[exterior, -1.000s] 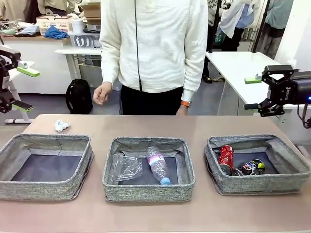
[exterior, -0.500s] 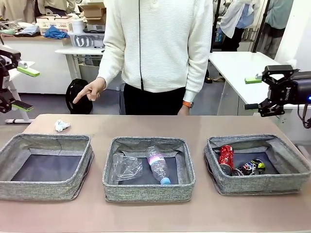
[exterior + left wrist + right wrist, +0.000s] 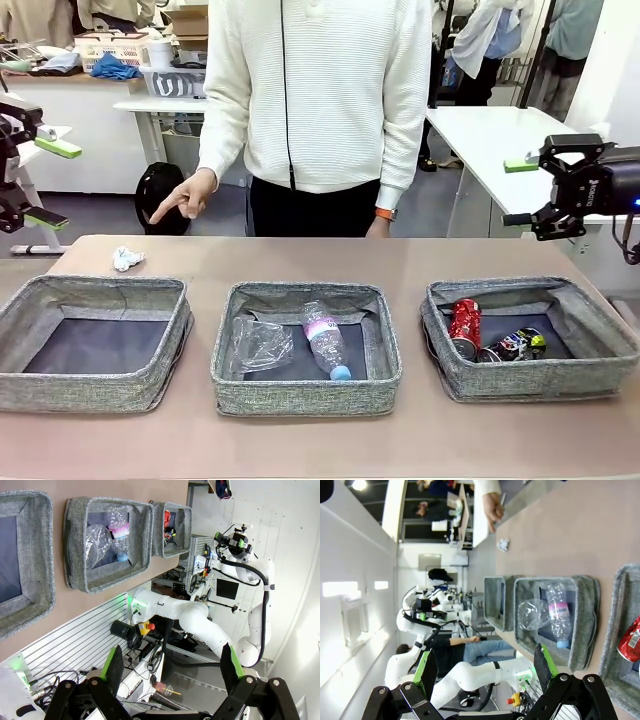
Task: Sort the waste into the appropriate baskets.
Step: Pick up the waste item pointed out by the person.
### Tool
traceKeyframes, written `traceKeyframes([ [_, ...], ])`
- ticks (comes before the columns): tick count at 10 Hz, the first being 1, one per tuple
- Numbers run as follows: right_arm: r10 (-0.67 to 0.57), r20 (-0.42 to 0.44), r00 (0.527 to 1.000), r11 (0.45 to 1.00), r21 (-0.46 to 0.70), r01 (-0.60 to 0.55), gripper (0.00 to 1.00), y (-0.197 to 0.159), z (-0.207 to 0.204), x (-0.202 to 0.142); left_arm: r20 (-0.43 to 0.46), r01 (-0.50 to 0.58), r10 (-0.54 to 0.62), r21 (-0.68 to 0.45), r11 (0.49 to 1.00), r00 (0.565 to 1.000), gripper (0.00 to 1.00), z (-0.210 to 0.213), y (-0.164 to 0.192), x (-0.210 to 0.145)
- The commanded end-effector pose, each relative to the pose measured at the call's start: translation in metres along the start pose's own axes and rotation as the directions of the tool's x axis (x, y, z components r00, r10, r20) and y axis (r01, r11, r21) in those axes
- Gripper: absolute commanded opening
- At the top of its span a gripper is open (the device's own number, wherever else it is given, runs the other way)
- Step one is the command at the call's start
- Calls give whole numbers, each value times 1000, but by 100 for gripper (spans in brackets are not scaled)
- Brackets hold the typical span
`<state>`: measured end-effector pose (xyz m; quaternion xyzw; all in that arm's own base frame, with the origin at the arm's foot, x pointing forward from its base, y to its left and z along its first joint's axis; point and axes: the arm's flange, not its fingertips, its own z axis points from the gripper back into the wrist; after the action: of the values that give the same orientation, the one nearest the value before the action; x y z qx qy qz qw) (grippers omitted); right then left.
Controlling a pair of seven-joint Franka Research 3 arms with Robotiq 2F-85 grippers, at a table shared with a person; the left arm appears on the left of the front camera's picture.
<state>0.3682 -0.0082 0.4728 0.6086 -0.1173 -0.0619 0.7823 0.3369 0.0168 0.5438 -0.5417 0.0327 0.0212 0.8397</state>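
With both bottles in the middle basket (image 3: 306, 398) and both cans in the right basket (image 3: 530, 382), only the paper wad (image 3: 126, 259) looks unsorted. It lies on the tabletop (image 3: 420, 258) at about 1 o'clock of the left basket (image 3: 90, 385), just beyond its far rim; the person's hand (image 3: 186, 196) points down toward it. Next move, as I read it: left gripper (image 3: 30, 182) drops onto the wad, lifts, releases into the left basket. The wad is crumpled, no clear long axis. The blue-capped bottle (image 3: 325, 343) lies flat, cap toward 5 o'clock. Right gripper (image 3: 530, 190) is parked high; jaws of both are wide apart, holding nothing.
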Motion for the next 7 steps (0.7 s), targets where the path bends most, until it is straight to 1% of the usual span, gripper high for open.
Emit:
traceKeyframes([
  [1,-16,14,1000,1000,13,16,100,5,-3,3,2,2,-2,0,1000,1000,100,0,0,-1],
  [2,-16,14,1000,1000,13,16,100,5,-3,3,0,0,0,0,1000,1000,100,0,0,0],
  [3,-16,14,1000,1000,13,16,100,5,-3,3,114,141,-156,131,981,981,100,2,-2,1],
  [4,-16,14,1000,1000,13,16,100,5,-3,3,283,246,-443,531,811,851,100,7,-1,8],
  [5,-16,14,1000,1000,13,16,100,5,-3,3,275,239,-611,743,625,743,100,10,1,18],
  [6,-16,14,1000,1000,13,16,100,5,-3,3,307,123,-715,869,480,628,100,14,4,30],
  [7,-16,14,1000,1000,13,16,100,5,-3,3,254,108,-747,911,399,615,100,11,10,38],
])
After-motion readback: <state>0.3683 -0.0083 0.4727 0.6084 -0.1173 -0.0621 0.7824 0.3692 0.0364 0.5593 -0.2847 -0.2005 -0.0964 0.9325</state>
